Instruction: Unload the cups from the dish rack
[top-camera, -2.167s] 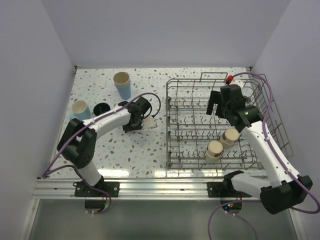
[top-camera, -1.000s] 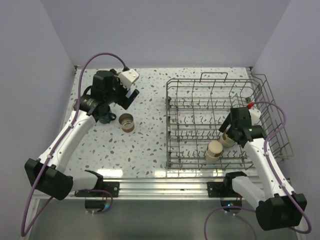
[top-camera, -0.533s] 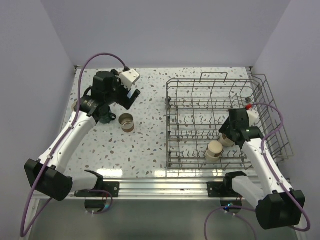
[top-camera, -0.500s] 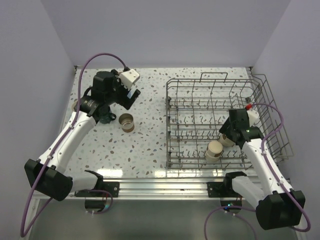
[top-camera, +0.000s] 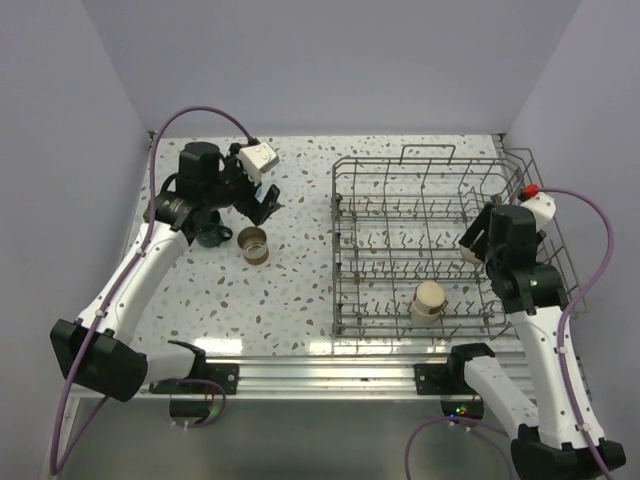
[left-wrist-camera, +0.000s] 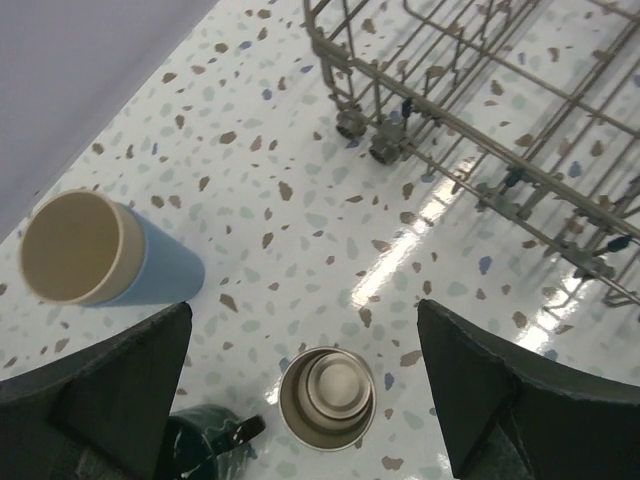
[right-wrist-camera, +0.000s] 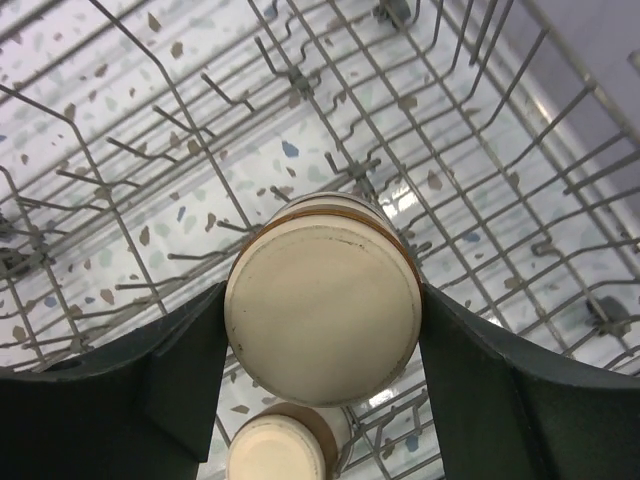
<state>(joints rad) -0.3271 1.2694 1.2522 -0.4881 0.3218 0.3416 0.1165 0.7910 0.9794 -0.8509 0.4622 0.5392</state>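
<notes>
My right gripper (right-wrist-camera: 322, 300) is shut on a short beige-and-brown cup (right-wrist-camera: 322, 290), held upside down above the dish rack (right-wrist-camera: 290, 75). In the top view that gripper (top-camera: 474, 240) hangs over the right part of the grey wire rack (top-camera: 430, 165) and hides its cup. A second beige cup (top-camera: 430, 300) stands upside down in the rack's front row (right-wrist-camera: 280, 455). My left gripper (left-wrist-camera: 303, 320) is open, high above an upright brown-rimmed cup (left-wrist-camera: 326, 399) on the table (top-camera: 253, 244). A dark teal mug (left-wrist-camera: 205, 450) and a light blue tumbler (left-wrist-camera: 100, 250) stand beside it.
The speckled table (top-camera: 300, 290) runs from the left wall to the rack. The rack's near corner with its feet (left-wrist-camera: 370, 140) shows at the top right of the left wrist view. The rack's raised wire sides (top-camera: 545, 215) stand close around my right gripper.
My right gripper has closed on one of the two beige cups and lifted it clear of the rack's tines. The left gripper has swung slightly left and opened.
</notes>
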